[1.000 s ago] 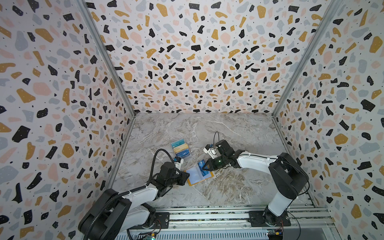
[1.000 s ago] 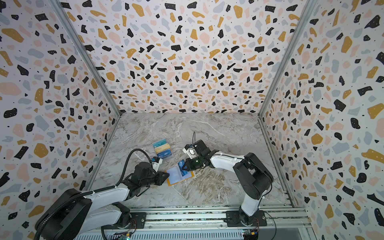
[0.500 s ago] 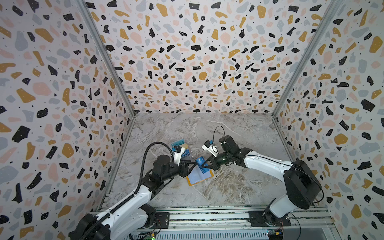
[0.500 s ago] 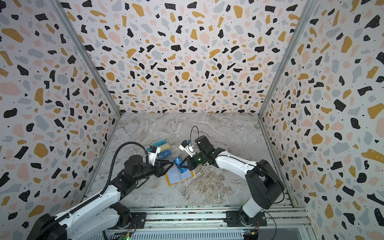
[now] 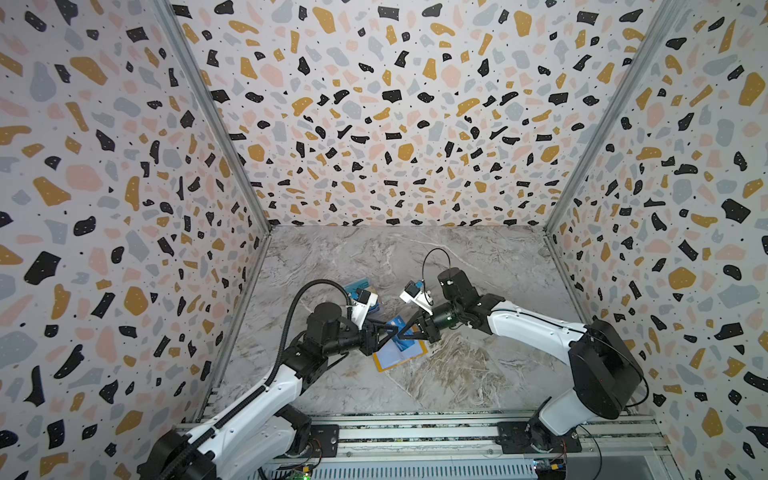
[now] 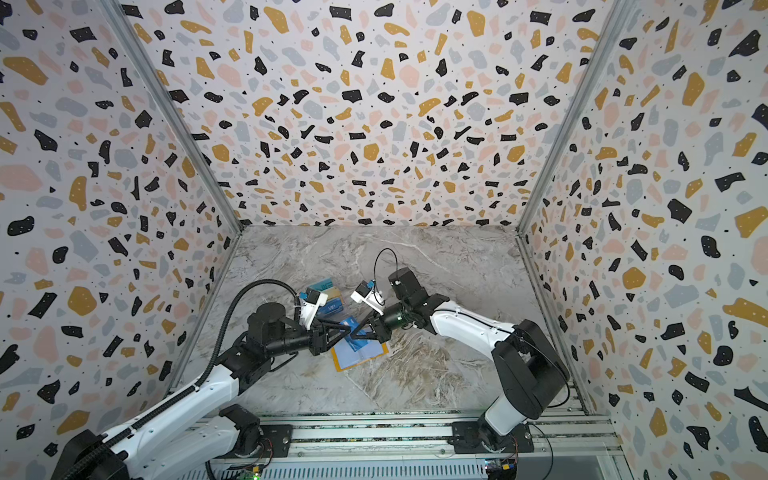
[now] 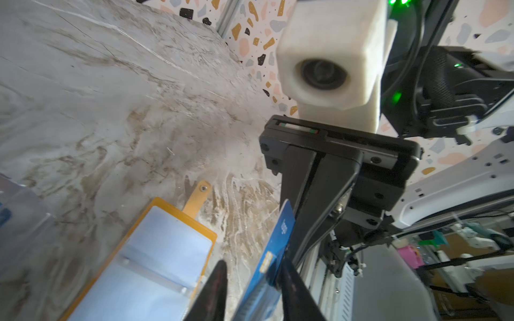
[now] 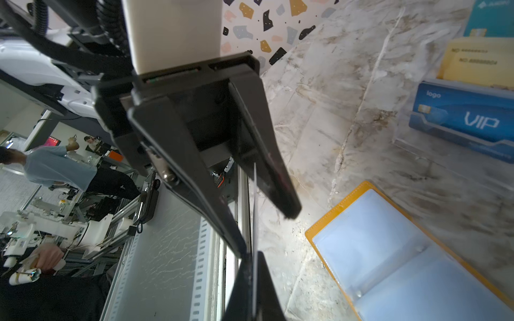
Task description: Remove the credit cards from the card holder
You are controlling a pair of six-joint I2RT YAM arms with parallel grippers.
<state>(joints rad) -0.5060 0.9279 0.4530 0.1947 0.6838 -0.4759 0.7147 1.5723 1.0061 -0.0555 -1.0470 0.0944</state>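
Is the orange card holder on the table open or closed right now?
Open. The card holder lies spread flat on the table, its clear sleeves facing up and its snap strap sticking out loose.

dark-blue card [image 8: 467, 119] w/ "logo" + "VIP", beige card [image 8: 478, 64] w/ "NO" + blurry digits, gripped card [image 7: 275, 244] w/ "logo"

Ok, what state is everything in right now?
Card holder: lying open, visible sleeves empty.
Blue card: lifted, on edge, clear of the holder.
Right gripper: shut on the blue card.
Left gripper: fingers open either side of the card.
Other cards: out, staggered together beyond the holder.
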